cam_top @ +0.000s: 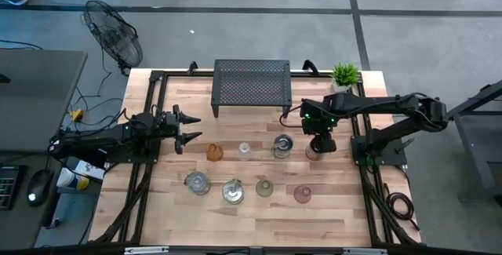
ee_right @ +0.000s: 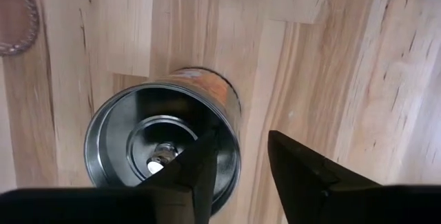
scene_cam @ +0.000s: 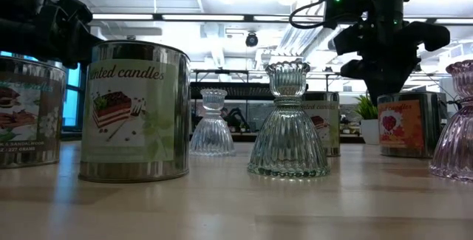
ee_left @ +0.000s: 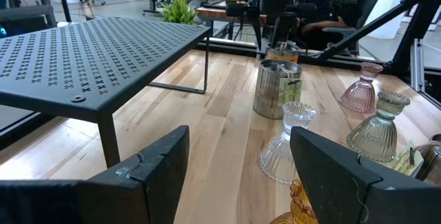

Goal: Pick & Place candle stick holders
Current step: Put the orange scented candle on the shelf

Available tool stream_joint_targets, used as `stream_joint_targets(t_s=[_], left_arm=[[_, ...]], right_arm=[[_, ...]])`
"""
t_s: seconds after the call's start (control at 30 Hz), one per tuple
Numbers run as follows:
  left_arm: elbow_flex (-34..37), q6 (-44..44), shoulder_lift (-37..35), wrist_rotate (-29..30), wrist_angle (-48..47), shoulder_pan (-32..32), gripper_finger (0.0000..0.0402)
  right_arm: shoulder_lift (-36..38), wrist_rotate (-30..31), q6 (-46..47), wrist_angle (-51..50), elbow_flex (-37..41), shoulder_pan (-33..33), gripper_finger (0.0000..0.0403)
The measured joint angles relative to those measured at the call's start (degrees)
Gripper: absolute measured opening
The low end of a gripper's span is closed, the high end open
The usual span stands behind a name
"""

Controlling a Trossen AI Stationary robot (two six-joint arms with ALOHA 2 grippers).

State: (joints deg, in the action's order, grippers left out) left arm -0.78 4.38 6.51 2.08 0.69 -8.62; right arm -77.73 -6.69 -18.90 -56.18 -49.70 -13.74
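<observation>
From above, the right claw (cam_top: 317, 148) is hanging over a shiny round metal tin with an orange label (cam_top: 314, 153) on the wooden tabletop (cam_top: 259, 216), while the left claw (cam_top: 188, 129) is waiting spread wide near the amber glass holder (cam_top: 214, 152). Looking down from the right wrist, one finger (ee_right: 196, 172) is sitting inside the tin and one outside, pinching its thin wall, so the tin could be tipping or slipping out if the pinch is weak.
</observation>
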Motion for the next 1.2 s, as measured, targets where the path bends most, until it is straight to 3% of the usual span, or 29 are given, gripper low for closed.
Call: stream_joint_targets(t_s=[0.47, 0.97, 1.2], left_arm=[[0.0, 0.0, 0.02, 0.0, 0.02, 0.0, 0.0248], [0.0, 0.01, 0.0, 0.0, 0.01, -0.01, 0.0248], [0.0, 0.0, 0.0, 0.0, 0.0, 0.01, 0.0248]], right_arm=[[-0.11, -0.58, 0.17, -0.09, 0.14, 0.04, 0.0085], [-0.15, 0.4, 0.17, -0.53, 0.14, 0.04, 0.0079], [-0.15, 0.53, -0.15, -1.14, 0.1, 0.04, 0.0024]])
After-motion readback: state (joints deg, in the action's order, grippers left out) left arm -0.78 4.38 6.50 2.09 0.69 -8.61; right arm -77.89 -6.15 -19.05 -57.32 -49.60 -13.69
